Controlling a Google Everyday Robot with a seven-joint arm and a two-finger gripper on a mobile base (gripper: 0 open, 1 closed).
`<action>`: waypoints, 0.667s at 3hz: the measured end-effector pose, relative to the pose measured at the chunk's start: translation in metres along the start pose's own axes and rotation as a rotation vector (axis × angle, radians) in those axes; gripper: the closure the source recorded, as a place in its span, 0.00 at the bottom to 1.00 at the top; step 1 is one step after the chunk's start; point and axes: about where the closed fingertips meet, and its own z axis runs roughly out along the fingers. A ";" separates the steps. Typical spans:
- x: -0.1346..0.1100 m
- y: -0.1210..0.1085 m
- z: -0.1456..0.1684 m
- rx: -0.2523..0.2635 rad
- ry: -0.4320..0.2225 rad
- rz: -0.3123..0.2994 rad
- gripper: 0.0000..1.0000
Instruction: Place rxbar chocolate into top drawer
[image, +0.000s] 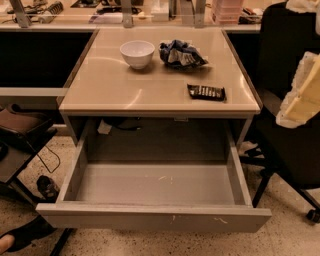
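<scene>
The rxbar chocolate (206, 92), a flat dark bar with pale lettering, lies on the beige tabletop (125, 90) near its front right corner. The top drawer (155, 219) under the table is pulled wide open, and its grey inside looks empty. Its front panel carries small white scuffs. My gripper (300, 95) shows as a pale cream shape at the right edge. It hangs in front of a black chair, to the right of the table and apart from the bar.
A white bowl (137, 53) and a crumpled blue-and-white snack bag (181, 54) sit at the back of the tabletop. A black office chair (285, 145) stands close on the right. A dark seat (20, 127), cables and a shoe (47, 186) are on the left floor.
</scene>
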 end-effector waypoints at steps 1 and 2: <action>-0.014 -0.022 0.017 -0.021 -0.119 -0.018 0.00; -0.042 -0.056 0.057 -0.118 -0.260 -0.042 0.00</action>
